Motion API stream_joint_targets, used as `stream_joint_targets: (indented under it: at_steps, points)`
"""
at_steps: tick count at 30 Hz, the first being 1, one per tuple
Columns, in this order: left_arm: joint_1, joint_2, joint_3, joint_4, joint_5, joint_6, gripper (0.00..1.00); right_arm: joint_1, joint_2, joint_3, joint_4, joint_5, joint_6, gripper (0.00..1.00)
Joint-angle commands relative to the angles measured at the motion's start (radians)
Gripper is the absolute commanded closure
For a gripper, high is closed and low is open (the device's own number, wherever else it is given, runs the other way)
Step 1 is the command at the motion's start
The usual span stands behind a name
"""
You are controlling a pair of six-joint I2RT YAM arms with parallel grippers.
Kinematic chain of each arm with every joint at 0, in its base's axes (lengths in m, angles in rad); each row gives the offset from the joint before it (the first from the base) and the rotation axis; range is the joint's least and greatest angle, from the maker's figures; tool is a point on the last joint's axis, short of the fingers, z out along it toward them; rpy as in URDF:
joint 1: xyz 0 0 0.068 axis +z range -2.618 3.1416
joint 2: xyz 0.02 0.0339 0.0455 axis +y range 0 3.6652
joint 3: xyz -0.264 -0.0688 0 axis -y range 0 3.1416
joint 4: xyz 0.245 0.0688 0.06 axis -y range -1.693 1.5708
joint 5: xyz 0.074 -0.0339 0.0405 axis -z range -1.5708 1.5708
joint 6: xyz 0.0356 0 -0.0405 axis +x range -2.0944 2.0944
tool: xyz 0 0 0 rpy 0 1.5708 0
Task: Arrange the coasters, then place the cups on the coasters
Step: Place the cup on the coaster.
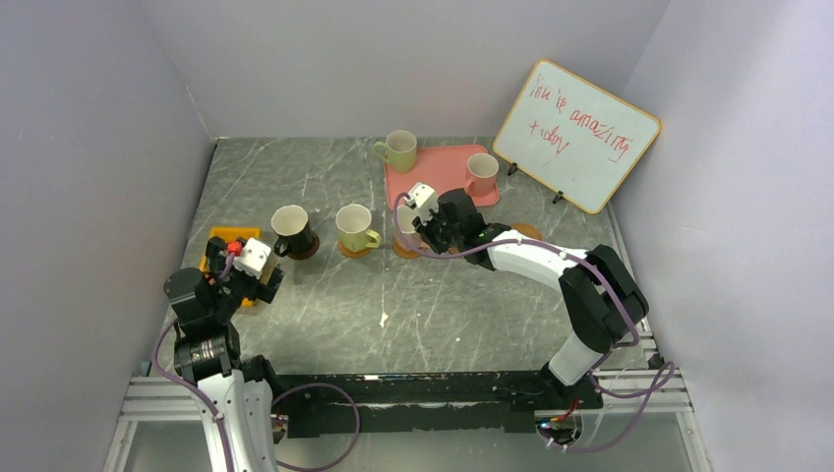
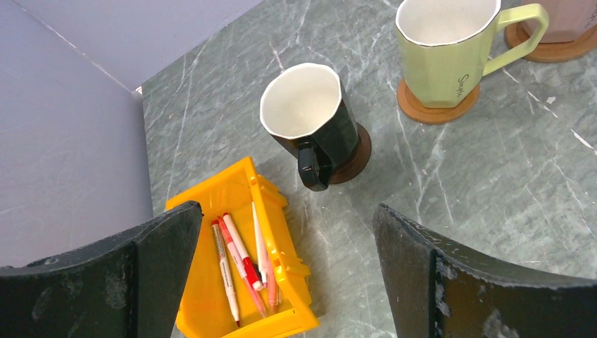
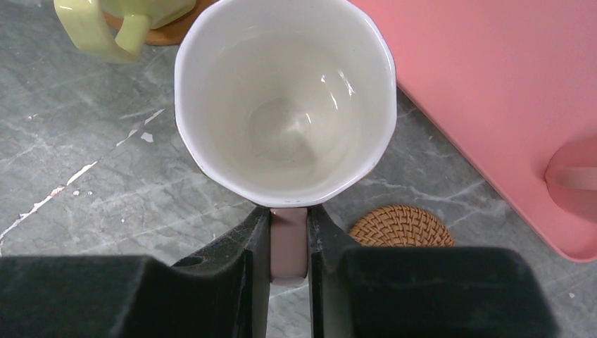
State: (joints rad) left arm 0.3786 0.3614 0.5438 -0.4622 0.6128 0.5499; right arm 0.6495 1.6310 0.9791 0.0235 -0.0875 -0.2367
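Where the right gripper [image 3: 288, 220] closes, it has the handle of a pale pink ceramic mug [image 3: 285, 98] pinched between its black fingers [image 3: 246, 260]. The jaws stand nearly together, one pad against each flat side of the pink strap handle. Seen from above, this mug has a faceted, many-sided rim and a glossy white inside. It stands upright with its handle at 6 o'clock in the right wrist view. In the top view an orange-tan disc [image 1: 403, 252] shows just under the mug; whether the mug rests on it I cannot tell.

At the mug's 4 o'clock, just beside the gripper, a round woven orange-tan coaster [image 3: 401, 225] lies bare on the grey-green marbled tabletop [image 3: 105, 176]. A pink rectangular tray [image 3: 493, 84] fills 1 to 3 o'clock, apart from the mug. At 11 o'clock a pale green ceramic mug [image 3: 105, 28] sits on a smooth orange-tan coaster [image 3: 169, 32].

In the top view, at that green mug's 9 o'clock, a black mug [image 1: 292, 228] with a pale inside stands on a dark brown round coaster [image 1: 307, 250]. A second pale green mug [image 1: 398, 149] stands at the tray's far left corner, and a second pale pink mug [image 1: 482, 174] stands on the tray's right side.

The left gripper [image 2: 285, 218] has its jaws spread wide and holds nothing. It hovers over a yellow plastic bin [image 2: 260, 190] of pens [image 2: 236, 260], at the dark mug's 7 o'clock.
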Motion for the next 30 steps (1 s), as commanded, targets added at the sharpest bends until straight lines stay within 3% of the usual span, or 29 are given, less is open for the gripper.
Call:
stream_joint_targets:
  at_steps: [1,22,30]
  points:
    - [0.008,-0.008,-0.004,0.001,0.030,0.019,0.04,0.001,-0.019,0.062,0.081,-0.020,-0.013,0.76]
    - [0.008,-0.010,-0.005,0.000,0.031,0.021,0.04,-0.026,-0.023,0.052,0.076,-0.063,0.001,0.71]
    - [0.009,-0.013,-0.004,-0.001,0.032,0.022,0.04,-0.058,-0.045,0.040,0.076,-0.108,0.024,0.76]
